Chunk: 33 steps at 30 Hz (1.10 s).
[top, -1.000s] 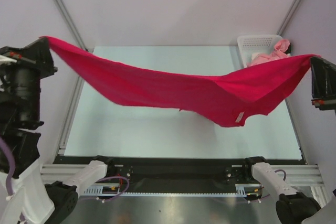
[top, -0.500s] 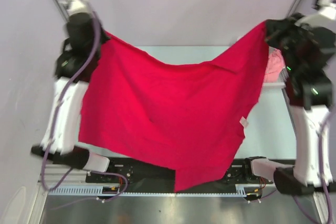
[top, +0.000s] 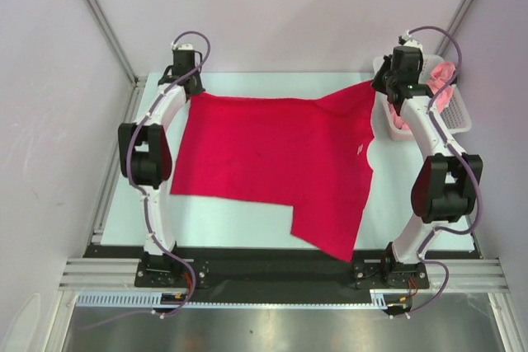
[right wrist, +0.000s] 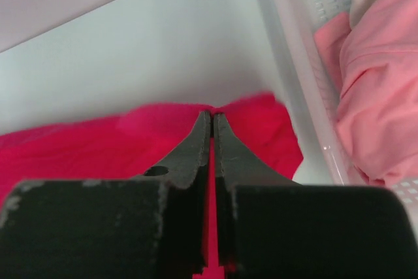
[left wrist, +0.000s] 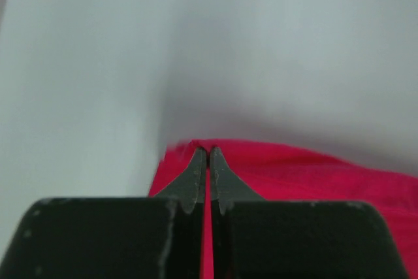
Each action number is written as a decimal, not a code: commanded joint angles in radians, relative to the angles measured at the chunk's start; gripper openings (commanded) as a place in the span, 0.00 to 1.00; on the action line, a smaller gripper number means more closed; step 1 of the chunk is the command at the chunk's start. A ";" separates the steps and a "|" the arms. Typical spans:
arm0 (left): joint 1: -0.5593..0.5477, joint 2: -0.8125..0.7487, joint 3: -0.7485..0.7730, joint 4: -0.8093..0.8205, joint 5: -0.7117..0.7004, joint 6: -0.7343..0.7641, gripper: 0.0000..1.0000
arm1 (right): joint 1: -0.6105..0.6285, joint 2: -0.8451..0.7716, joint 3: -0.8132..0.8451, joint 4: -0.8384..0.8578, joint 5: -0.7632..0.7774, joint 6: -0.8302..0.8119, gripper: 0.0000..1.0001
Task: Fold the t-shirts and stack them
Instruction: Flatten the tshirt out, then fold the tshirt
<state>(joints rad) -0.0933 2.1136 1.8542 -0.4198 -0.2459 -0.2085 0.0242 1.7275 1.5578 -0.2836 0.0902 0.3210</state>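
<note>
crimson t-shirt (top: 272, 154) is now being lowered onto table (top: 239, 222), far corners pinched by closed l gripper (left wrist: 207, 151) & r gripper (right wrist: 212, 115).

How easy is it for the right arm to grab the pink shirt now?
Probably not yet. The right gripper is shut on a corner of the red shirt. The pink shirt lies uncovered in the basket beside it, so after letting go, likely yes.

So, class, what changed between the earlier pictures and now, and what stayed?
The red t-shirt, earlier stretched in mid-air, is now being lowered, spread out, onto the table. The left tool and right tool stay shut on its far corners; the pink t-shirt stays in the basket.
</note>
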 commanded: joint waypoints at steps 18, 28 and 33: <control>0.084 0.060 0.033 0.061 0.290 -0.057 0.00 | -0.072 -0.112 -0.106 -0.180 -0.194 0.205 0.00; 0.089 0.072 0.068 -0.013 0.329 -0.032 0.00 | -0.135 -0.149 -0.160 -0.187 -0.225 0.182 0.00; 0.089 0.052 0.043 -0.031 0.312 -0.029 0.00 | -0.135 -0.155 -0.194 -0.203 -0.247 0.191 0.00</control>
<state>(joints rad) -0.0101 2.2436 1.8908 -0.4366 0.0586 -0.2531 -0.1116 1.6180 1.3800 -0.4679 -0.1291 0.5045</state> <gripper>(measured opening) 0.011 0.017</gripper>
